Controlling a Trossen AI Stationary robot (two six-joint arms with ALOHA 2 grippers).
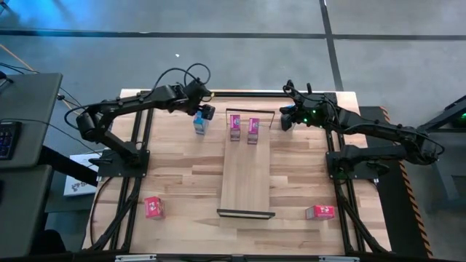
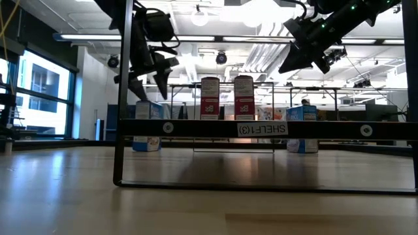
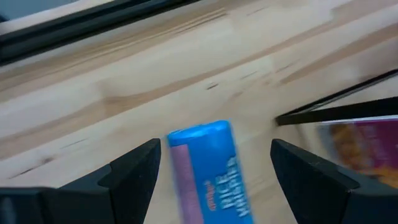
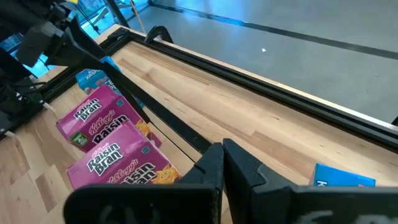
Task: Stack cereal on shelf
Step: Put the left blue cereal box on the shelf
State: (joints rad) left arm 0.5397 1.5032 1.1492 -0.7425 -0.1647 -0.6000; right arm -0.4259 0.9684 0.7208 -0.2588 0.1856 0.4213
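Note:
Two pink cereal boxes (image 1: 235,127) (image 1: 253,129) stand upright on the far end of the shelf (image 1: 246,178), a long light-wood board. A light blue box (image 1: 199,124) stands on the table left of the shelf. My left gripper (image 3: 214,144) is open above it, one finger on either side of its top (image 3: 208,165), touching nothing. A second light blue box (image 2: 302,129) stands right of the shelf. My right gripper (image 2: 294,62) hangs shut and empty above it. Two red boxes (image 1: 153,207) (image 1: 320,212) lie near the table's near corners.
The shelf's black wire frames stand at its far end (image 1: 251,111) and its near end (image 1: 246,213). Black rails run along the table's far edge (image 4: 249,74). Bare tabletop (image 1: 182,175) lies between the shelf and the red boxes.

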